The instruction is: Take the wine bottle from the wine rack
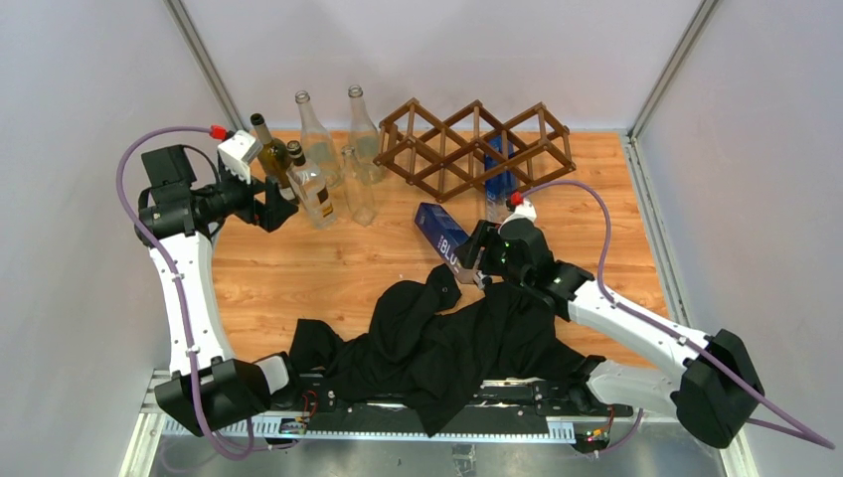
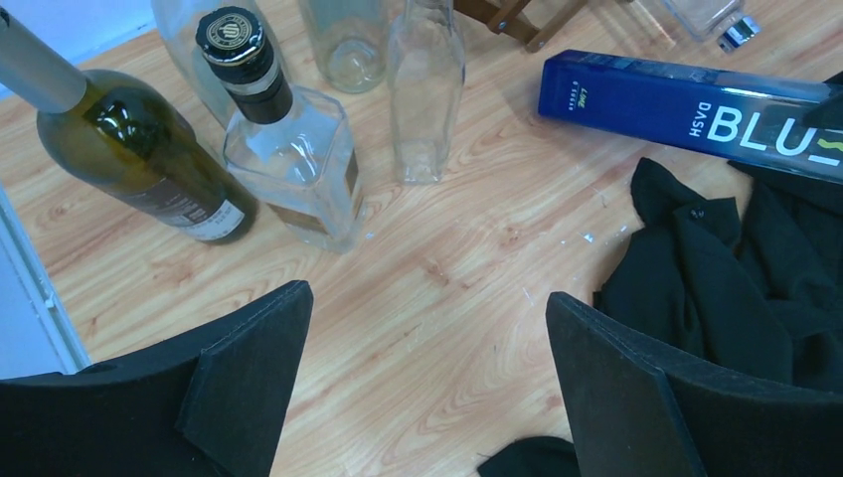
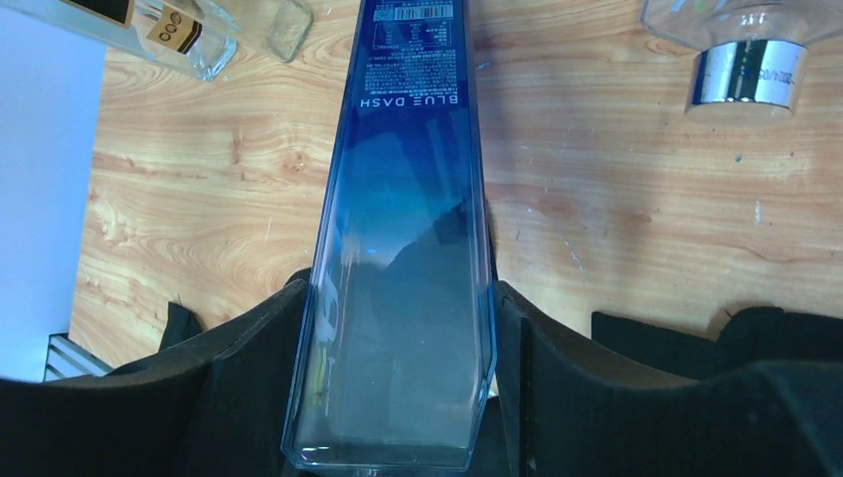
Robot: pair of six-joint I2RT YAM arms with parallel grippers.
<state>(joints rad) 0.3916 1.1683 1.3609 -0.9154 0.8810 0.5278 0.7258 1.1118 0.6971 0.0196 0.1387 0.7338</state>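
My right gripper (image 3: pixel 398 333) is pinching the blue wine bottle (image 1: pixel 438 235) across its flat sides, one black finger (image 3: pixel 253 368) pressed on each face. The bottle is out of the wine rack (image 1: pixel 475 145) and lies slantwise over the middle of the bench, its free end pointing toward the far left corner and its held end just above the crumpled black cloth (image 1: pixel 447 338) that spreads along the near edge; whether it rests on the wood I cannot tell. The rack stands against the far edge, right of centre, and a second bottle (image 1: pixel 500 175), with a silver cap, pokes out of one of its lower cells toward me. My left gripper (image 2: pixel 427 333) is near the far left corner with its fingers spread wide and nothing between them. Just beyond it stand a green bottle (image 2: pixel 149 149) and a clear square bottle (image 2: pixel 293 159) with a black cap, side by side, with three clear empty bottles (image 1: pixel 314 134) grouped behind them toward the far edge.
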